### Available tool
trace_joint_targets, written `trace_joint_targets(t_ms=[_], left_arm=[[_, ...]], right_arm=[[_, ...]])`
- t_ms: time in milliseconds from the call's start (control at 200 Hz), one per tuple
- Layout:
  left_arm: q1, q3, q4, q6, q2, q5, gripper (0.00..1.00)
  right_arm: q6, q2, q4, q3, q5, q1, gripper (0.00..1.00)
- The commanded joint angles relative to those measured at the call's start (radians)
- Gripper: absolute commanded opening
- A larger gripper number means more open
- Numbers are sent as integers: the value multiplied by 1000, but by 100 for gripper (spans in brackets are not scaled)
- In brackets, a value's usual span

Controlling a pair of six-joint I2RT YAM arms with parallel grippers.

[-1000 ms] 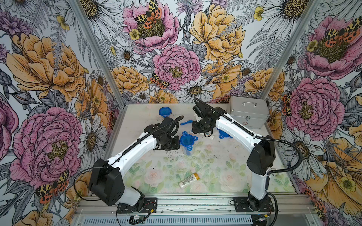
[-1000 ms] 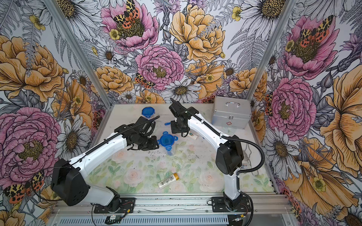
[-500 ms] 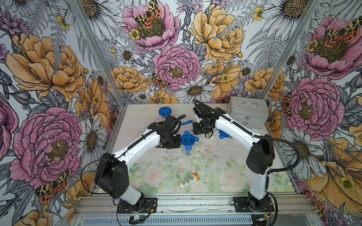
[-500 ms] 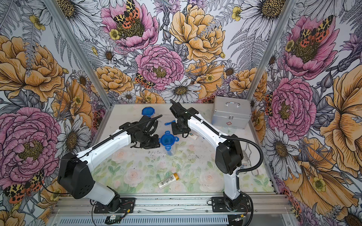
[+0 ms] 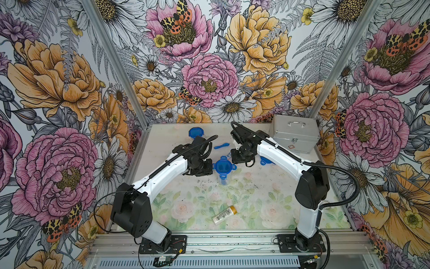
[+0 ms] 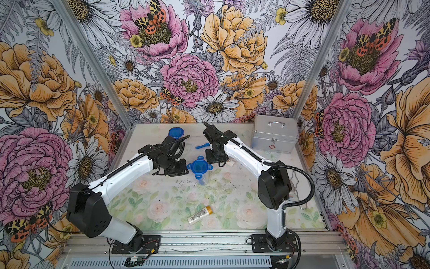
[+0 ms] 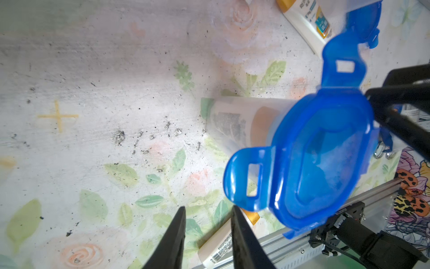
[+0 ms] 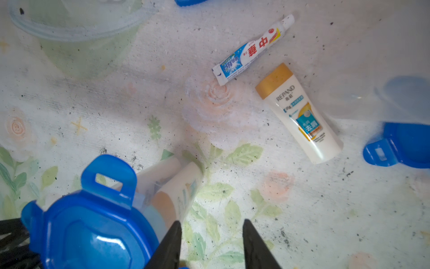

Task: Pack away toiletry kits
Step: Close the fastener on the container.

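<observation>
A clear cup with a blue four-tabbed lid [image 5: 223, 165] [image 6: 199, 165] stands mid-table with white bottles inside; its tabs stick outwards. My left gripper [image 7: 208, 208] is open and empty, just beside one lid tab [image 7: 250, 179]. On the cup's other side my right gripper [image 8: 212, 222] is open and empty too, close to the cup wall [image 8: 176, 193]. A toothpaste tube [image 8: 251, 50] and a gold-capped white bottle [image 8: 300, 114] lie loose beyond it. Another bottle [image 5: 224, 213] lies near the front rail. A blue toothbrush [image 5: 220, 146] lies at the back.
A silver metal case [image 5: 294, 136] stands at the back right. A loose blue lid [image 5: 196, 133] lies at the back left and another [image 5: 264, 160] shows beside the right arm. In the right wrist view an empty clear cup [image 8: 76, 30] stands further off.
The left arm's lower links have shifted slightly. Both gripper heads and the lidded cup stay about where they were.
</observation>
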Motion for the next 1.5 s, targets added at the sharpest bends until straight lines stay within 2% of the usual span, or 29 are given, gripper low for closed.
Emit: trace_joint_targets(t_ms=[0, 100, 195, 425, 580, 685, 816, 1341, 1496], left_arm=[[19, -2, -58, 23, -68, 12, 40], [41, 26, -91, 27, -87, 7, 54], [45, 80, -97, 31, -68, 6, 67], [39, 229, -95, 57, 68, -38, 71], [26, 286, -95, 75, 144, -43, 69], [3, 297, -95, 82, 167, -50, 62], [-13, 278, -95, 73, 167, -57, 56], [-39, 245, -94, 68, 173, -68, 48], [-48, 231, -94, 63, 171, -69, 42]], right_arm=[[18, -67, -10, 6, 36, -7, 44], [28, -90, -22, 15, 37, -12, 47], [48, -102, -19, 19, -23, -14, 47], [103, -76, 45, 13, -164, -2, 48], [116, -58, 71, 4, -212, 16, 48], [115, -53, 75, -10, -223, 22, 48], [111, -51, 73, -24, -223, 25, 46], [99, -61, 73, -96, -168, 35, 42], [102, -73, 73, -91, -162, 37, 42]])
